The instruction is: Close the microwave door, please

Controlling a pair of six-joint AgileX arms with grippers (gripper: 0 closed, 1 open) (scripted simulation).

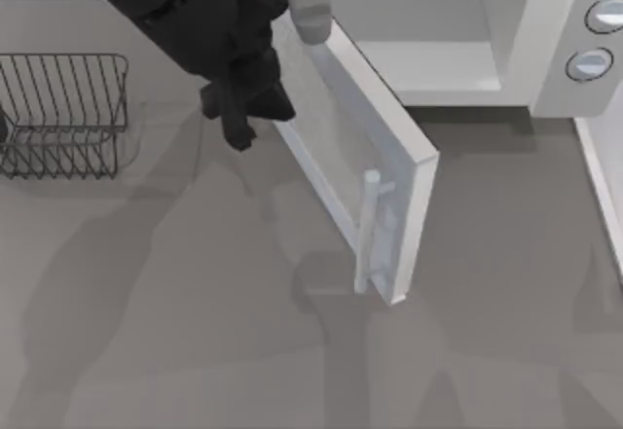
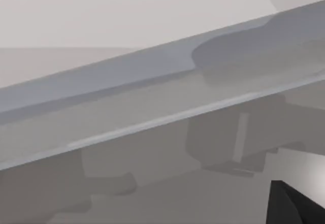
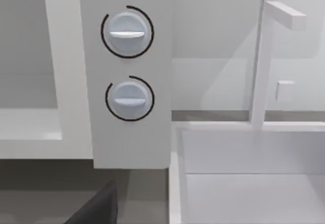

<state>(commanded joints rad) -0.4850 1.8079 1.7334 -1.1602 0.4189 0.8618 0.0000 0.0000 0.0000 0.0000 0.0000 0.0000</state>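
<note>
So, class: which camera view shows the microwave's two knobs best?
The right wrist view: both knobs face the camera, full and stacked on the microwave side panel. The top view catches them slanted at its right edge. The left wrist view looks close at the microwave door.

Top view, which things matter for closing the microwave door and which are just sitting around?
Part of the job:
- microwave door, standing ajar
- microwave, cavity open
- left gripper, behind the door's outer face

Just lying about:
- wire rack, at the table's left
- sink and faucet, beside the microwave
</note>
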